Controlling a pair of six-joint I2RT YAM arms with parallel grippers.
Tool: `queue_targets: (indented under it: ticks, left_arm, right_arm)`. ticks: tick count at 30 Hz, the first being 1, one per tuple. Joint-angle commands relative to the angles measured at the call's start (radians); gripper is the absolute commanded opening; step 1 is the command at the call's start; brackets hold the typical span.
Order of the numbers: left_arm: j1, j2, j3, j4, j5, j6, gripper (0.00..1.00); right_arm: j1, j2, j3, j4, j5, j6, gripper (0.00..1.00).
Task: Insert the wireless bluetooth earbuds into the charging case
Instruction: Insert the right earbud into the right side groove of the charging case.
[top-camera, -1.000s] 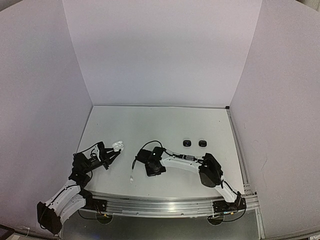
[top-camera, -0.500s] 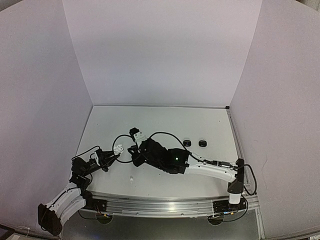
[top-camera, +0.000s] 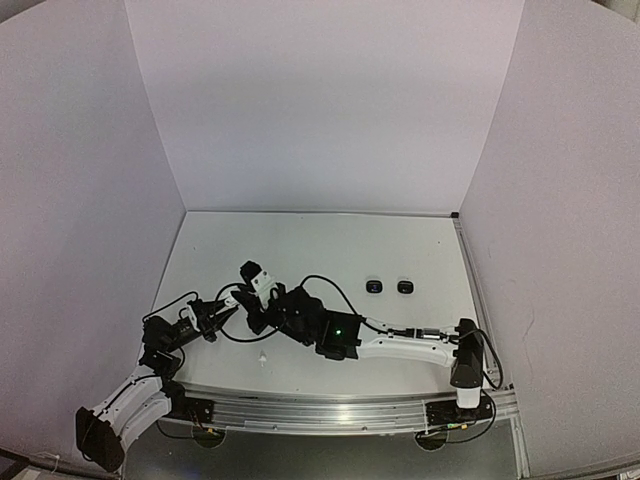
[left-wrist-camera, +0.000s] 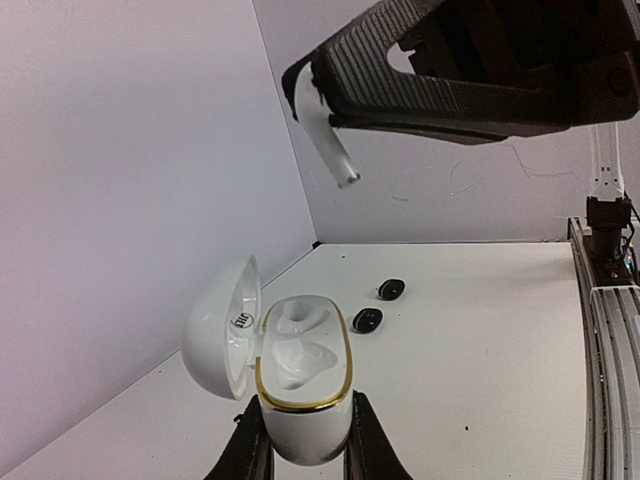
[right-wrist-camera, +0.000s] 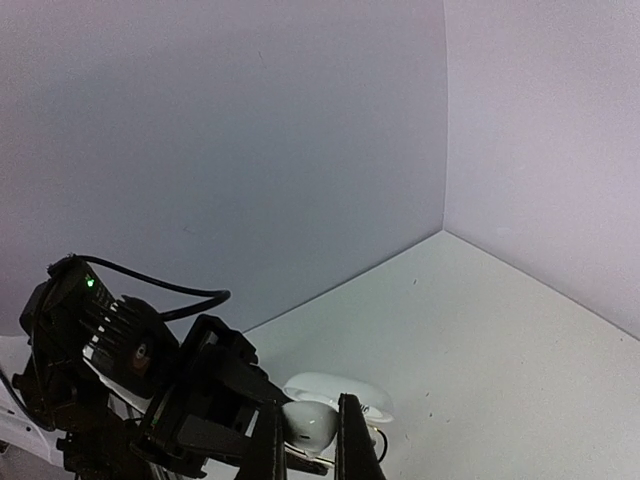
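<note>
My left gripper (left-wrist-camera: 300, 452) is shut on the base of a white charging case (left-wrist-camera: 305, 365) with a gold rim. Its lid (left-wrist-camera: 222, 325) hangs open to the left and both wells are empty. My right gripper (right-wrist-camera: 310, 445) is shut on a white earbud (right-wrist-camera: 312, 425). In the left wrist view that earbud (left-wrist-camera: 325, 130) hangs stem-down above the case, apart from it. From above, the right gripper (top-camera: 243, 302) meets the left gripper (top-camera: 224, 306) at the table's left. Two black earbuds (top-camera: 374, 287) (top-camera: 405, 287) lie mid-table. Another small white earbud (top-camera: 262, 357) lies near the front edge.
White walls enclose the table (top-camera: 420, 250) on three sides. The right arm (top-camera: 400, 347) stretches low across the front of the table with its cable (top-camera: 320, 283) looping over it. An aluminium rail (top-camera: 330, 410) runs along the near edge.
The right arm has unfolded and swung leftward, carrying the white earbud over to the case. The left gripper with the case has dropped and shifted slightly toward it.
</note>
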Motion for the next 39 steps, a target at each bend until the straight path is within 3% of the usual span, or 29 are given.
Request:
queue_targets:
  ticks: [1,11,39]
  left_arm:
    - [-0.004,-0.012,0.011,0.038,-0.017,-0.013,0.00]
    - [-0.004,-0.011,0.021,0.025,-0.014,-0.106,0.00]
    - [-0.004,-0.016,0.023,0.026,-0.010,-0.123,0.00]
  right_arm:
    - [-0.002,0.020,-0.019,0.123,0.026,-0.081,0.00]
    - [-0.005,0.044,-0.054,0.184,0.050,-0.165,0.00]
    - [-0.018,0.080,-0.077,0.206,0.056,-0.246,0.00]
